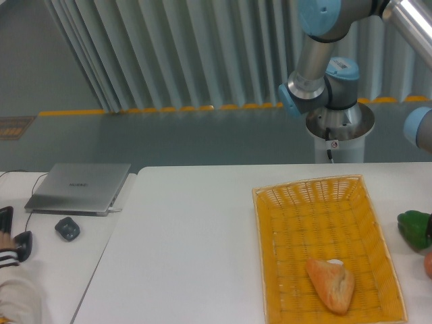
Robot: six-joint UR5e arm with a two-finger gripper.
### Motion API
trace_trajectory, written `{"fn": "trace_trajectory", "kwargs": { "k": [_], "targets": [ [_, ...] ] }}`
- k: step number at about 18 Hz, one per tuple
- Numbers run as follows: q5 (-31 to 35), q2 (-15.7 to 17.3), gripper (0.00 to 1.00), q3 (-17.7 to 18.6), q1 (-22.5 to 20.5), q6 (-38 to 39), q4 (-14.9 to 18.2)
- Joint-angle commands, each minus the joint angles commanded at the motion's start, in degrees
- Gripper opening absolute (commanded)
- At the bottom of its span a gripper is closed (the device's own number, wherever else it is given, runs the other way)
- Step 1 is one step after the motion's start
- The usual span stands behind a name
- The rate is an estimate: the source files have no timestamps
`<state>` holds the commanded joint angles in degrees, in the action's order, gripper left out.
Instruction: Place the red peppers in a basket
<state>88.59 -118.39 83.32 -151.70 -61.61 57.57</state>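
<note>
I can see only a sliver of the red pepper (428, 264), a reddish curve cut off by the right edge of the view, resting on the white table (196, 236) just outside the basket's right rim; too little shows for me to tell its long axis or which way its stem points. Just above it on the table lies the green pepper (415, 228), also partly cropped, close to the red one, though I cannot tell if they touch. The basket (290, 202) sits to their left with its long side running away from me, and a golden-brown bread roll (331, 284) lies in its near half, tilted diagonally. My arm (324, 74) rises from its pedestal behind the table, the upper link slanting up out of the top of the view and a blue-capped joint showing at the right edge; the fingers are outside the view, so I cannot say whether they are spread or clenched, or place anything relative to them. Far off at the left, a closed laptop (79, 187) and a small dark mouse (67, 228) sit on a separate desk, with a person's hand (8, 244) at the edge.
</note>
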Motion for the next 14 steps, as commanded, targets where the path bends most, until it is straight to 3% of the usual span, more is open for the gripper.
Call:
{"fn": "trace_trajectory", "kwargs": {
  "k": [14],
  "targets": [
    [0.09,-2.55,1.00,-0.09,-0.35,0.18,-2.02]
  ]
}}
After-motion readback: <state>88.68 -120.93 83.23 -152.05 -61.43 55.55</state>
